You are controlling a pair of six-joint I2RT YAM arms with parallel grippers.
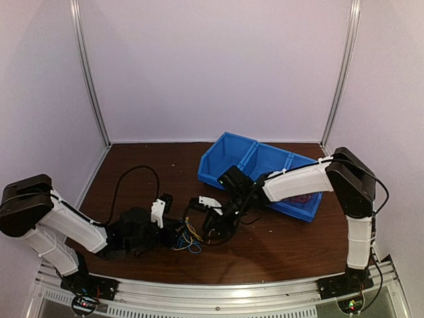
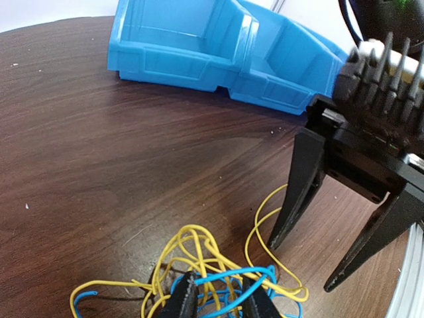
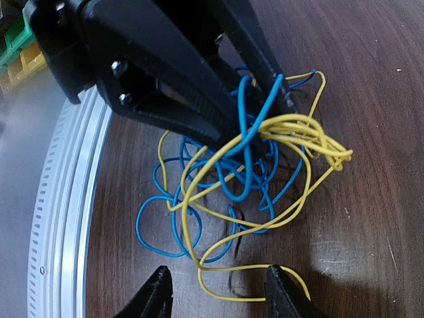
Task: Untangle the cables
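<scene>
Surface: dark wood-grain table [image 1: 285, 245]; alu. rail [image 1: 218, 291] along near edge; blue bins [image 1: 255, 162] rear-right. Encl.: pale walls [image 1: 212, 66]. Cables [image 3: 245, 172], a blue/yellow tangle, lie near-centre on table. L gripper [image 2: 215, 295] pinches tangle. R gripper [image 3: 218, 291]: jaws apart at tangle's edge, nothing held.

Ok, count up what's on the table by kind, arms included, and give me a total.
Robot arms: 2, the left arm and the right arm
Cable tangle: 1, yellow and blue wires
Blue bins: 3 in a row, the last partly behind the right arm
Total: 6
</scene>
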